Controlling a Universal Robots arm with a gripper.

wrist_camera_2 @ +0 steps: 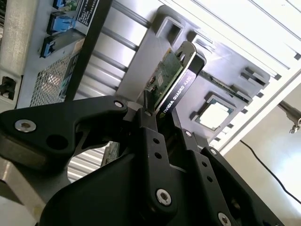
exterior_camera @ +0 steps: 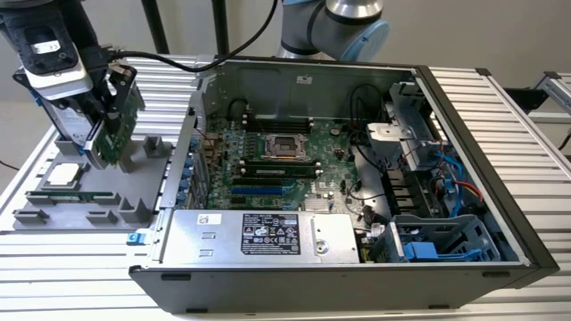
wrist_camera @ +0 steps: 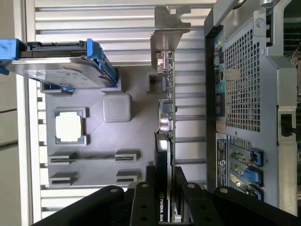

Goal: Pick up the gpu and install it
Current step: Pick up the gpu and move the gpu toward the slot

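**rigwatcher:** so where's the gpu (exterior_camera: 114, 137) at right now?

**benchrat:** In the claw (exterior_camera: 111, 100). Both wrist views show the black fingers (wrist_camera_2: 151, 136) clenched on the card's two faces, green board on one side and black cooler on the other. It's standing on edge over the gray tray (exterior_camera: 80, 215), at the exterior view's left, outside the open computer case (exterior_camera: 303, 83). Can't tell if its lower edge is clear of the tray or not.

**rigwatcher:** and the rest of the tray?

**benchrat:** The processor chip (exterior_camera: 63, 175) and the memory stick (exterior_camera: 69, 196) sit in their slots. The hard drive (wrist_camera: 56, 63) with the blue frame is just beside the card. In the first wrist view the silver bracket (wrist_camera: 167, 26) is at the card's far end from the claw. Everything's on the slatted desk (exterior_camera: 71, 267).
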